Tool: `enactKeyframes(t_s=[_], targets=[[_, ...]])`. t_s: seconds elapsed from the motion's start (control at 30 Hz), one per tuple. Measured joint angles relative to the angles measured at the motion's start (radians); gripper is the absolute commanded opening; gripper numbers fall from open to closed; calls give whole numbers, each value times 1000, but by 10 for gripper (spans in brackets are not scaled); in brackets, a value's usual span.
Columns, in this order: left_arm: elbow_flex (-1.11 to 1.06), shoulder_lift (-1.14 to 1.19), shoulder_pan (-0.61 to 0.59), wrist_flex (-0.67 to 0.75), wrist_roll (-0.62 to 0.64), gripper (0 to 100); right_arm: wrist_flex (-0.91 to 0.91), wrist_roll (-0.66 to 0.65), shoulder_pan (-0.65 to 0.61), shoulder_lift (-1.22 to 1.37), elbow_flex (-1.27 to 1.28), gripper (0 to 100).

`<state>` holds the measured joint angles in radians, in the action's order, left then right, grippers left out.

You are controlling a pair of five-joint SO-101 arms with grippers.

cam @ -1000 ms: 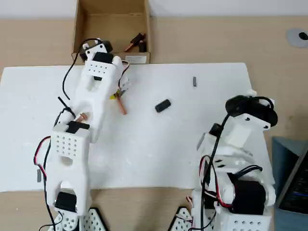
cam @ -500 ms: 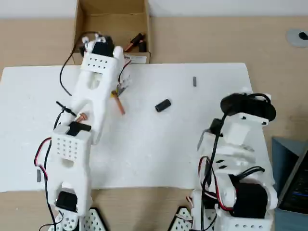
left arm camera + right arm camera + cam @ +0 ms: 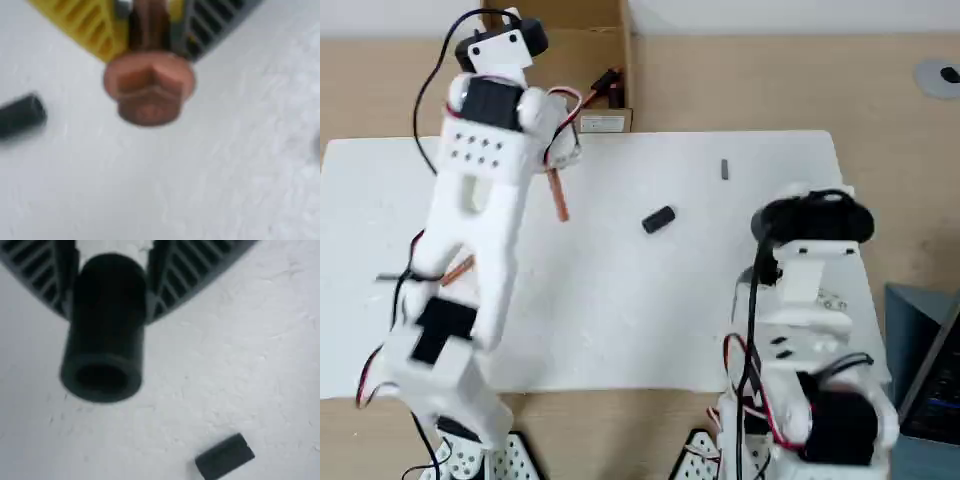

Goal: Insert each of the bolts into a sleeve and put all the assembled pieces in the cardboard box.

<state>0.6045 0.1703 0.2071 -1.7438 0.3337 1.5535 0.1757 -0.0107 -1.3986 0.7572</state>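
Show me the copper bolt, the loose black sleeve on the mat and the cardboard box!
Copper metal bolt (image 3: 149,92): left wrist view, hexagonal head.
Loose black plastic sleeve (image 3: 659,219): high view, its side.
Brown cardboard box (image 3: 585,50): high view, bare floor inside.

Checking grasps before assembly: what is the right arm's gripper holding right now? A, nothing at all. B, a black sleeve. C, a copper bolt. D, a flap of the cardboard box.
B: in the right wrist view, the right gripper clamps a black sleeve between its fingers.
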Motion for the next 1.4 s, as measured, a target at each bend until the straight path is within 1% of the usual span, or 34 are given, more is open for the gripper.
enactKeyframes(t_s=[0.1,0.23,0.47,0.63,0.77,0.87,1.07,1.27,1.4], targets=[[-149,-157,28,0,-37,1,-9,-58,0,-78,12,9],[-362,-376,72,17,-44,1,-51,-120,0,-203,103,9],[-786,-743,83,242,-44,1,-135,-186,0,-399,331,9],[-1112,-1000,84,399,-44,1,-195,-218,-3,-410,459,9],[-1326,-1206,84,506,-44,1,-215,-213,-72,-410,517,9],[-1468,-1364,84,574,-44,1,-250,-181,-144,-410,535,9],[-1705,-1672,84,694,-44,1,-322,-175,-269,-410,597,9],[-1827,-1918,84,727,-44,1,-353,-175,-407,-410,618,9],[-1832,-1982,84,727,-40,1,-358,-175,-512,-410,635,9]])
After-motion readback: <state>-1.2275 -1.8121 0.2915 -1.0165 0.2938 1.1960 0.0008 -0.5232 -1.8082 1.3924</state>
